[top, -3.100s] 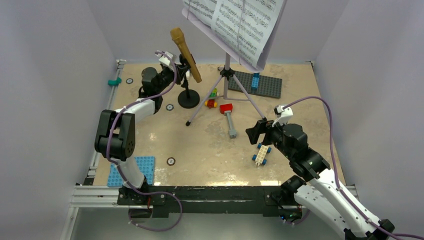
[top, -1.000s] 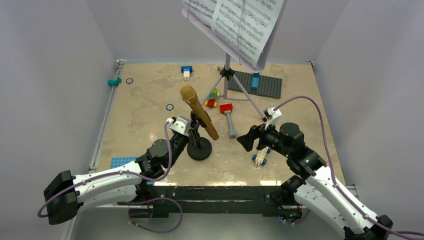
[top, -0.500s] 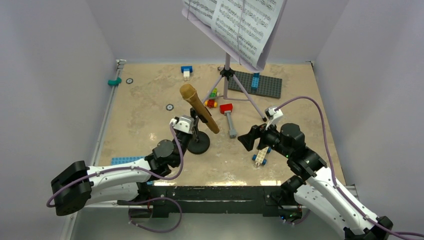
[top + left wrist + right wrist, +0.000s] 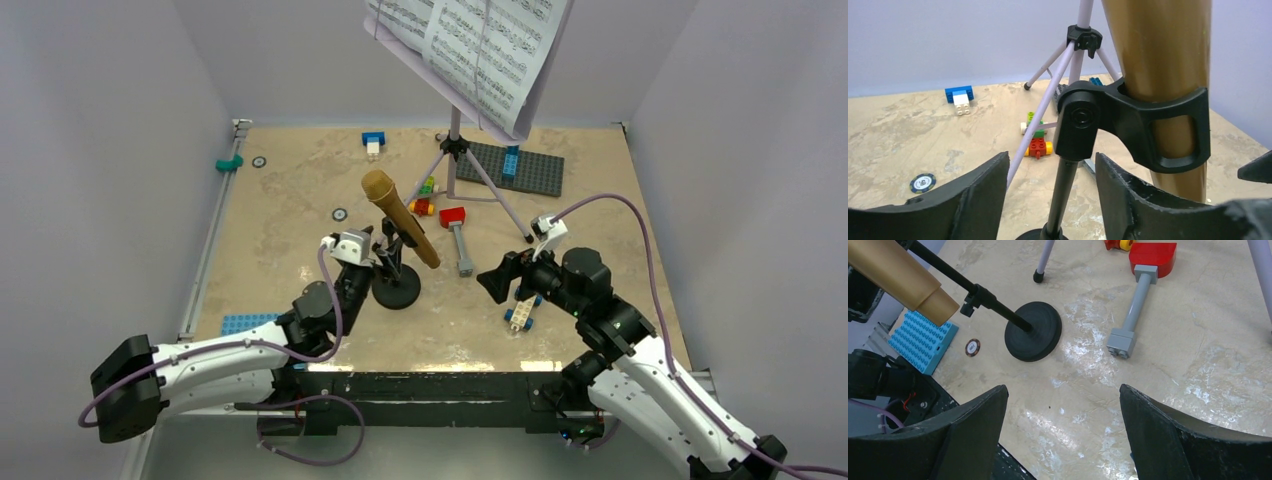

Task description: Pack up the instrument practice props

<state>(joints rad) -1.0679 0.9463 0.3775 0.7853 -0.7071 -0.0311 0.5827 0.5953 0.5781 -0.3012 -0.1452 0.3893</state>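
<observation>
**Mic stand upright, left gripper open around its pole**

- Blue baseplate [image 4: 243,322]: flat at the near-left corner of the bench [image 4: 290,210].
- Left gripper [image 4: 1050,165]: raised, just left of the bench's middle. Jaws open and straddling the pole of the mic stand [image 4: 397,290]. The wrist view shows a gap on each side of the pole, so nothing is gripped.
- Mic stand: upright on its round base, midway across the bench and nearer the near edge.
- Gold microphone [image 4: 402,222]: seated in the stand's black clip [image 4: 1168,130]. It is tilted, with the head high toward the far left and the tail low toward the right.
- Music stand [image 4: 455,150]: on its tripod legs near the far edge, right of centre. The sheet-music pages [image 4: 470,40] rest on its desk.
- Toy hammer [image 4: 453,216]: lying flat between the tripod legs and the mic stand.
- Right gripper [image 4: 1063,390]: jaws spread wide and empty, above bare bench right of the mic stand base. A brick car [image 4: 522,310] lies just beside it.
</observation>
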